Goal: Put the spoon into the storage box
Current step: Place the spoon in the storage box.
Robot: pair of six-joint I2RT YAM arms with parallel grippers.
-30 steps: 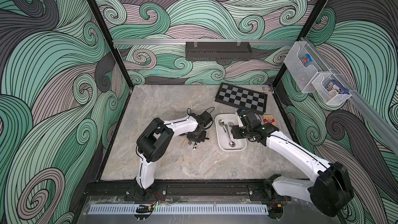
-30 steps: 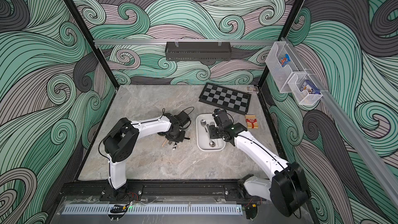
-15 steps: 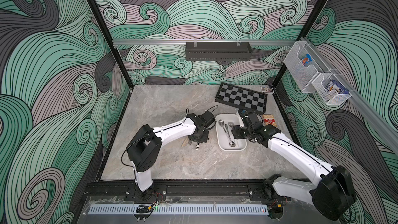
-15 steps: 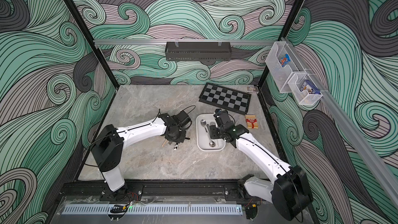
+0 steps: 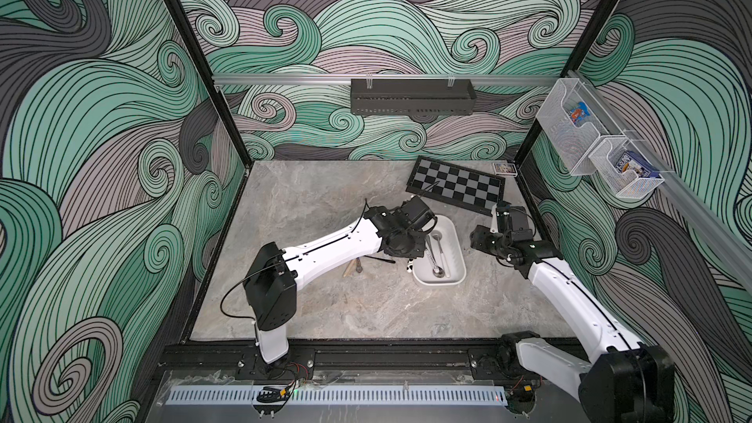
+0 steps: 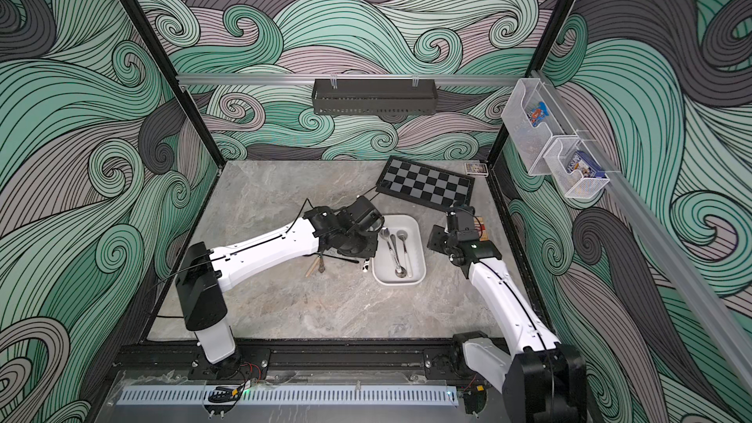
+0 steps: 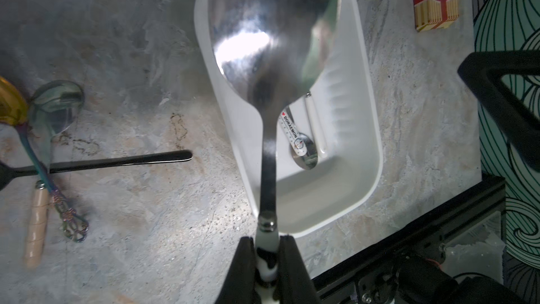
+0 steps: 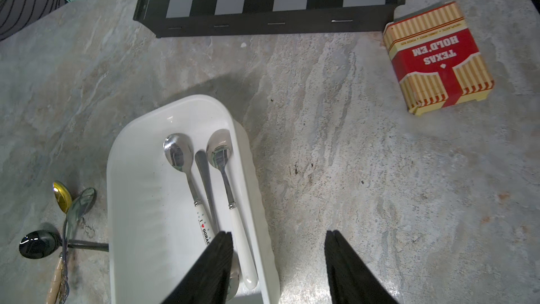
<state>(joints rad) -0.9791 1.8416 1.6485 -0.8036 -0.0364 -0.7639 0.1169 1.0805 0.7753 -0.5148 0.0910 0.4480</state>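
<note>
- Left wrist view: your left end effector [image 7: 266, 248] is clamped on the spoon [image 7: 270, 54] by its black-and-white handle, with the bowl pointing away from the fingers.
- The spoon is up off the bench [image 7: 131, 39]. From this camera its bowl lies over the far end of the storage box [image 7: 361, 171].
- Three loose spoons [image 7: 55, 106] lie crossed in a heap on the bench, well apart from the box.
- Right wrist view: your right end effector [image 8: 277, 233] has its jaws spread with nothing between them. One finger is over the box's end, the other over bare bench.
- Three spoons in the box [image 8: 178, 153] lie lengthwise, crowded to the side nearer the card pack [image 8: 438, 59]. The other half of the box floor is free.
- Top views: both show the left wrist hanging over the box's long rim on the bench-middle side. The right end effector [image 5: 477, 237] sits just beside the opposite side, and the wrist hides most of the held spoon here.
- Step, my read: you're in the carry. The grasp is made and the drop is not yet done.
- Next move calls for:
  - shifting further in over the free half of the box;
  - lining the spoon up with the box's long axis;
  - lowering until the bowl clears the rim, and only then letting go.
- Watch that the bowl doesn't catch on the rim.
</note>
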